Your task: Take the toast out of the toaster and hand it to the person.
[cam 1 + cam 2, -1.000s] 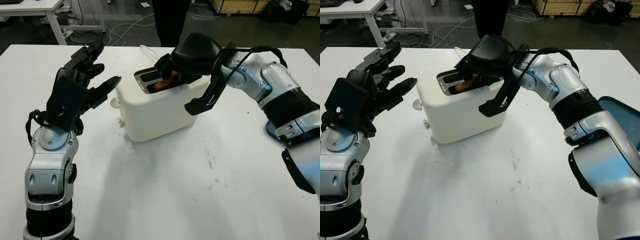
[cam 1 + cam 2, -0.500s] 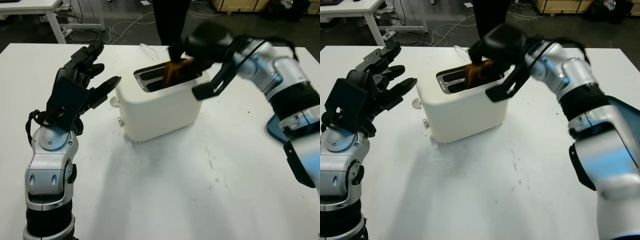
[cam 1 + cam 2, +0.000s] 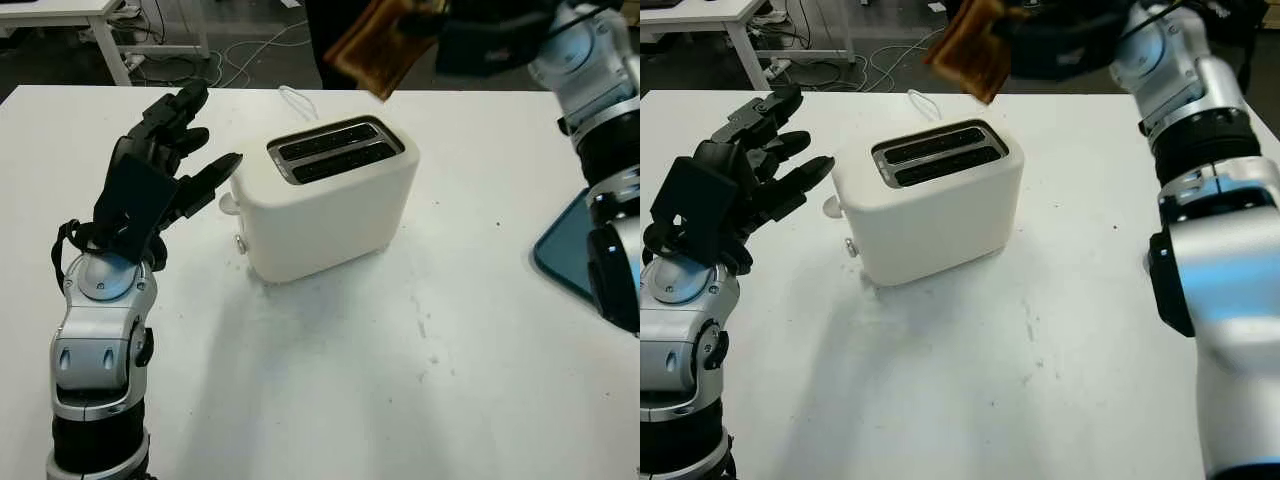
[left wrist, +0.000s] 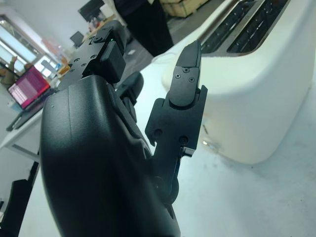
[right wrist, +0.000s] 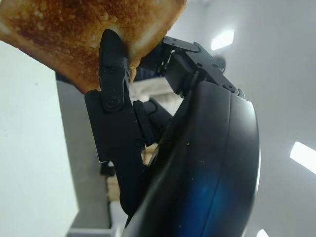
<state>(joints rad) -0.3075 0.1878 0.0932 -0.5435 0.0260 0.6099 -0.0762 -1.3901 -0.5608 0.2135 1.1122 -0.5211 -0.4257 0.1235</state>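
Since the frame a second ago: right hand (image 3: 480, 35) gone from down at the toaster's front slot to high over the far edge of the table, slice carried up with it; left arm unmoved

Near to far:

Left hand (image 3: 150, 190) – raised beside the toaster's left end, close to it but not touching, open and holding nothing. Judged idle.

Table (image 3: 330, 400) – white, bare in front of the toaster apart from a few small dark specks. Edge of a blue tray (image 3: 565, 250) at the right side.

Toaster (image 3: 325, 205) – white, two slots on top, both dark and showing no bread. Standing upright, angled on the table. Small lever knob at its left end.

Toast (image 3: 370, 45) – browned, well clear of the toaster, up in the air above and behind it. Pinched along one edge by the right hand: one finger (image 5: 111, 84) across the browned face in the wrist view, the others behind the slice. Slice tilted, not flat.

Person (image 3: 340, 40) – dark trousers past the far table edge, just behind the toast. No person's hand visible reaching for it.

Progress, as judged: extraction done, slot cleared. Left to do: carry the slice the rest of the way to the person, wait for a receiving hand, release. Handover itself not yet begun
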